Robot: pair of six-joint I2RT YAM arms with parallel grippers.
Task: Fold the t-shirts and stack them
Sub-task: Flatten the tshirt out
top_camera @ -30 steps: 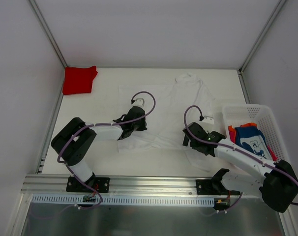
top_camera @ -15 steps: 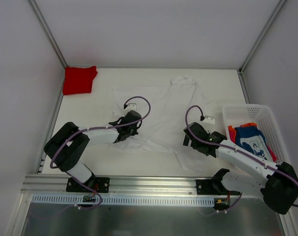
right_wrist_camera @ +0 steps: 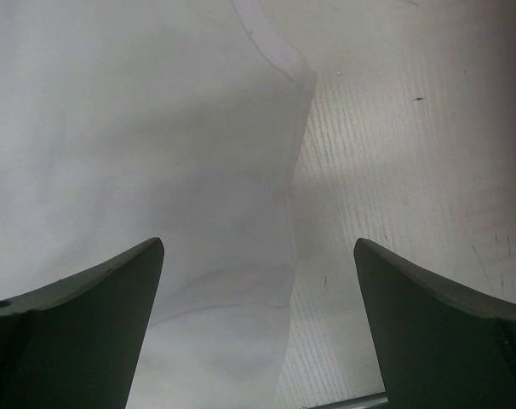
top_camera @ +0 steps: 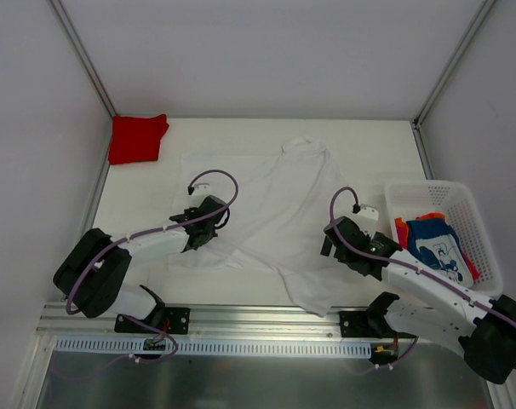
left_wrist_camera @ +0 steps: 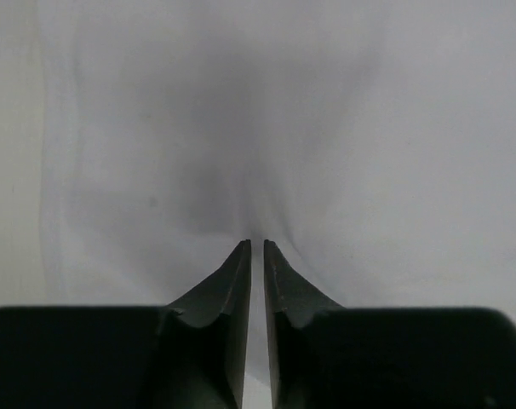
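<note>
White t-shirt (top_camera: pixel 279 200) — just let go by left tool (left_wrist_camera: pixel 256 245) | right tool (right_wrist_camera: pixel 258 249) apart — over its edge

Bare desk (top_camera: pixel 369 141) lies beyond the white t-shirt (top_camera: pixel 275 204); the basket (top_camera: pixel 428 184) (tees (top_camera: pixel 430 239) inside) walls its right, the folded red t-shirt (top_camera: pixel 137 139) its far left.

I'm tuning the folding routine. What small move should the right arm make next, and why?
Probably lower the right gripper and close it on the edge of the white shirt. Its fingers stand open with that edge between them, and the left gripper has just let go of the cloth, so a new grip could pull it flat.
</note>
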